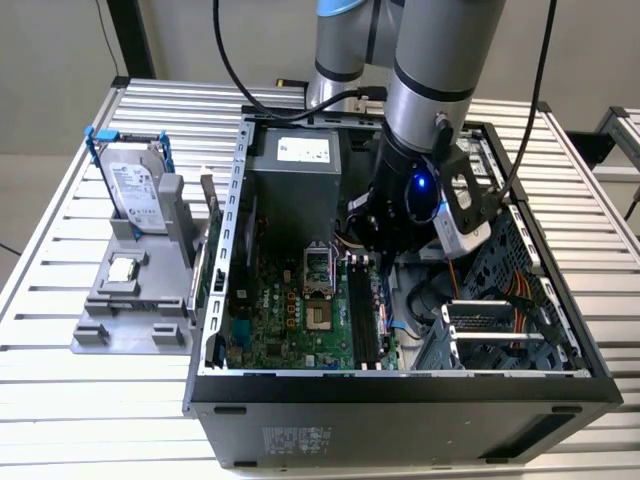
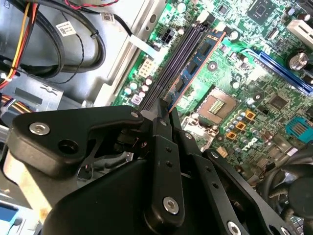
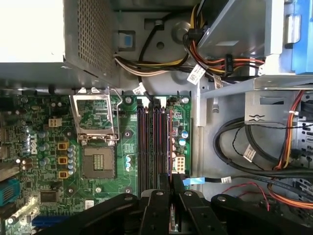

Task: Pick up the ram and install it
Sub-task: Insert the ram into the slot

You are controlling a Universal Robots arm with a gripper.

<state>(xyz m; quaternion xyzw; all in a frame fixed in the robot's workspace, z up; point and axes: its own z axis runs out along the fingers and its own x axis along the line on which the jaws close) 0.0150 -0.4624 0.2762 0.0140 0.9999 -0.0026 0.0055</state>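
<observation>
1. The ram (image 2: 198,61) is off the grey holder (image 1: 130,300) and inside the open computer case (image 1: 400,385). In the second wrist view it stands on edge along the memory slots (image 2: 178,54), a thin blue-black stick with chips, its near end between the gripper's fingertips.

2. The gripper (image 2: 164,108) is clamped on that near end, its black fingers (image 2: 165,147) pressed together around the board. In the first wrist view the same fingers (image 3: 157,205) meet over the row of dark slots (image 3: 155,142) on the motherboard (image 3: 44,161), beside the empty processor socket (image 3: 96,161).

3. Judged from these views, the pick-up is done and the insertion is under way. Whether the stick is fully seated and latched cannot be told; the grip on it suggests the installation is not finished.

4. In the exterior view the arm (image 1: 430,60) reaches steeply down from the case's far edge, its wrist (image 1: 405,205) low over the middle of the motherboard, near the power supply (image 1: 295,175).

5. Outside the case, the hard drive (image 1: 135,190) with its blue bracket and the processor chip (image 1: 125,268) sit on the grey holder, at the edge of the slatted table (image 1: 60,400) on the exterior view's left.
</observation>
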